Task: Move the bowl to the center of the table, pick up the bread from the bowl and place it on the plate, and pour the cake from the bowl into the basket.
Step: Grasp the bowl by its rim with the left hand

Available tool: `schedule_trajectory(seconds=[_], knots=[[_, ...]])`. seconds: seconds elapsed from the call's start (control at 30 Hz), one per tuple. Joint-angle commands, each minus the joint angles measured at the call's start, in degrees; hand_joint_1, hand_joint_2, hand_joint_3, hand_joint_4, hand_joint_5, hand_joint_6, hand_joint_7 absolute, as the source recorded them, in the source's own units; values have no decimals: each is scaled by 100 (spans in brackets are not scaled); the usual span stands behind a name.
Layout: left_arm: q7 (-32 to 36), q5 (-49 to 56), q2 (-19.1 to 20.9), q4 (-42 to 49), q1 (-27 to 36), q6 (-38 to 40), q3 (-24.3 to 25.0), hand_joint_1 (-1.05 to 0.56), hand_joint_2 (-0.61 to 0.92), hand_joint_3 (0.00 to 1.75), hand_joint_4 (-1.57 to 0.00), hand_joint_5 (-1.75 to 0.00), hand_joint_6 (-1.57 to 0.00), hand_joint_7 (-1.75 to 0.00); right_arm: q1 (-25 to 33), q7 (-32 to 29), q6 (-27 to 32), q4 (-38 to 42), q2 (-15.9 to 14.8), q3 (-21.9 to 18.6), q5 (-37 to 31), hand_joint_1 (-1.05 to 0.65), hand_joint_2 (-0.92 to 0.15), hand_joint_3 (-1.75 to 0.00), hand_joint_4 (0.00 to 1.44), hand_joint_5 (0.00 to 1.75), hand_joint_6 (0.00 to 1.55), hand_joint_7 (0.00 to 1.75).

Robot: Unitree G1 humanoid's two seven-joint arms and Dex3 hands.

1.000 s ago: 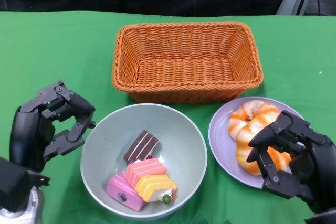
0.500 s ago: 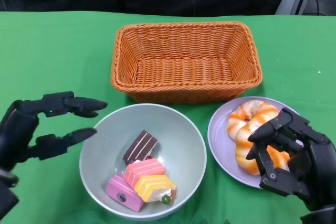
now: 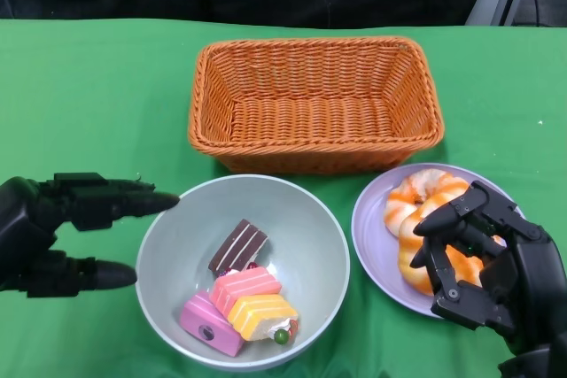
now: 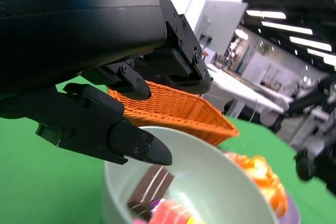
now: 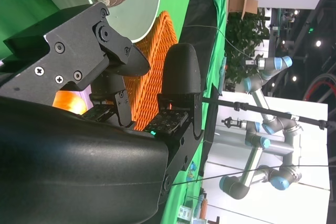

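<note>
Sitting near the middle of the green surface (image 3: 106, 86), just in front of the basket (image 3: 315, 104), the bowl (image 3: 242, 270) held only the cake pieces (image 3: 239, 300), while the bread (image 3: 430, 223) already lay on the plate (image 3: 374, 245) to its right. A second before, the left hand (image 3: 66, 232) had been curled beside the bowl's left rim; it had since spread its fingers (image 3: 133, 204) wide and held nothing, one tip near the rim, another lower down and apart from it. That opening looked like preparation for gripping the bowl to tip the cakes into the basket. The right hand (image 3: 483, 258) had barely shifted, hovering over the bread with fingers loosely apart, holding nothing.
</note>
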Motion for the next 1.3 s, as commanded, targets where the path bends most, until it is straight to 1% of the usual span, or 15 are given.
schedule_trajectory(seconds=[0.03, 0.23, 0.4, 0.5, 0.6, 0.7, 0.87, 0.97, 1.03, 1.13, 1.2, 1.3], knots=[[393, 784, 272, 281, -208, -602, 250, -44, 89, 1, -66, -4, -68, -2, -61, -62, -22, 8, 28, -64, 3, 1, -58, -109, 69, 160, 64, 134], [985, 2227, 515, 604, -475, -1347, 508, -38, 81, 0, -74, -5, -75, -4, -95, -30, -101, 90, 59, -94, 47, 1, -57, -110, 68, 161, 63, 133], [1677, 3378, 671, 637, -605, -1475, 521, -36, 78, 0, -78, -5, -79, -3, -82, -44, -60, 88, 108, -103, 77, -1, -56, -110, 68, 163, 64, 133], [2324, 4100, 742, 515, -638, -1429, 416, -38, 77, 0, -82, -5, -81, -3, -56, -99, -83, 48, 117, -94, -32, -2, -56, -109, 68, 162, 64, 134], [3237, 4986, 880, 197, -662, -1271, 150, -39, 81, 1, -87, -6, -85, -4, -44, -95, -129, 49, 121, -93, -40, -2, -57, -109, 67, 162, 63, 135], [4430, 5811, 1117, -69, -686, -838, -392, -40, 83, 1, -91, -5, -88, -3, -40, -146, -145, 53, 157, -98, -57, -2, -57, -108, 68, 162, 64, 135], [6602, 6987, 1546, -371, -832, 126, -1750, -41, 82, 0, -97, -5, -93, -4, 12, -153, -205, 34, 185, -54, -99, -3, -58, -108, 67, 163, 63, 136], [7635, 7399, 1703, -391, -963, 740, -2502, -42, 82, 0, -102, -5, -99, -5, 23, -196, -208, 19, 196, -49, -160, -4, -59, -106, 67, 162, 62, 136], [8107, 7529, 1779, -334, -1070, 1077, -2943, -42, 82, 0, -104, -5, -101, -4, 17, -186, -229, 29, 209, -44, -130, -3, -59, -105, 67, 162, 62, 136], [8546, 7635, 1855, -242, -1227, 1475, -3506, -42, 83, 1, -106, -4, -101, -3, 26, -204, -206, 7, 214, -37, -150, -4, -60, -105, 67, 162, 62, 136], [8746, 7682, 1885, -173, -1340, 1675, -3856, -42, 84, 1, -106, -3, -101, -2, 46, -259, -189, -20, 238, -27, -198, -5, -60, -104, 67, 161, 62, 136], [8805, 7637, 1910, -103, -1499, 1776, -4265, -40, 86, 1, -105, -2, -100, -1, 49, -220, -216, -6, 240, -11, -139, -4, -60, -103, 67, 161, 62, 136]])
